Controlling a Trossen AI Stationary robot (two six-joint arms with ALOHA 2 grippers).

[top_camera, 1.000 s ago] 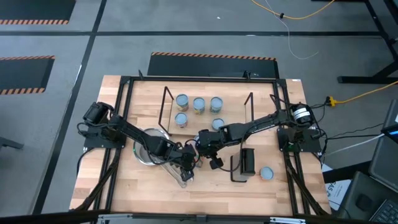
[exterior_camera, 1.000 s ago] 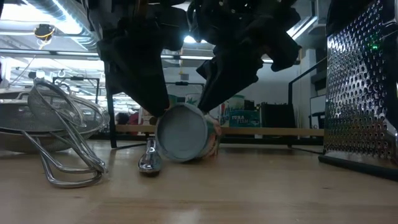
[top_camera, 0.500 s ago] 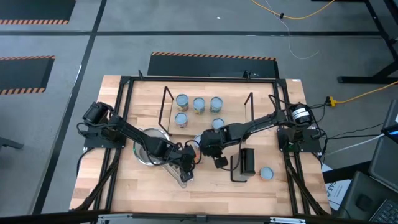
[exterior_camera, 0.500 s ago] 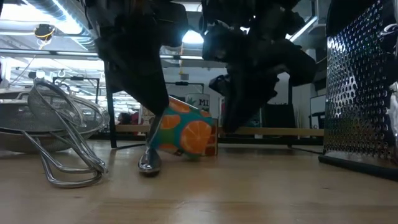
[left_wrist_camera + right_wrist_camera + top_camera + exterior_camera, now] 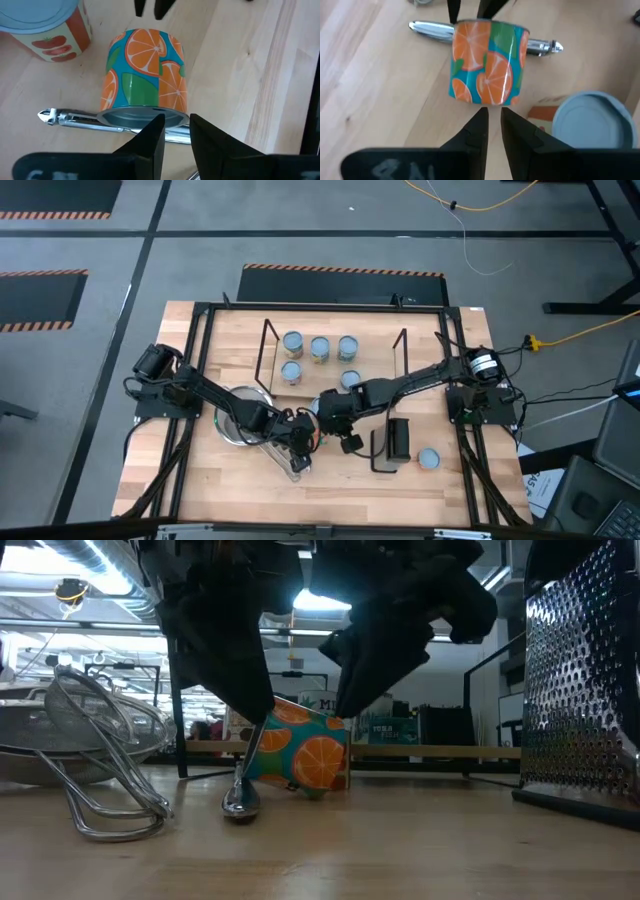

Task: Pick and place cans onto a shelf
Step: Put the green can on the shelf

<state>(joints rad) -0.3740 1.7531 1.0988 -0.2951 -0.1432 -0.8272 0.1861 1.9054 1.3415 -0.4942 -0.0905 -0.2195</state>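
Note:
An orange-slice can (image 5: 145,75) lies on its side on the table, its silver end propped on a shiny metal handle (image 5: 80,119). In the low view (image 5: 300,752) it is tilted. My left gripper (image 5: 176,125) is slightly open at the silver end. My right gripper (image 5: 494,114) is slightly open at the opposite end, so the can (image 5: 487,62) lies between them. A tomato-label can (image 5: 45,25) stands upright beside them. Several cans stand on the shelf (image 5: 322,372). One can (image 5: 428,459) stands on the table at the right. My left gripper's slightly open fingertips (image 5: 152,127) sit against the rim of the can's silver end (image 5: 142,116), slanting down from the table's left. The can lies on its side, this end on the metal handle. My right gripper's slightly open fingertips (image 5: 479,116) sit against the rim of the can's other end (image 5: 485,102), slanting down from the table's right. In the low view one finger (image 5: 350,690) meets the can's upper corner.
A round mesh strainer (image 5: 240,418) lies left of the grippers, its wire handle (image 5: 110,810) toward the near edge. A black perforated box (image 5: 397,440) stands right of them and also shows in the low view (image 5: 580,690). The shelf's wire frames (image 5: 403,350) stand upright behind.
The can has turned about on the table: its round pale top faced the near edge, and now its orange-label side does. My right gripper drew back toward the right and up, then came back down to the can. My left gripper stayed by the can.

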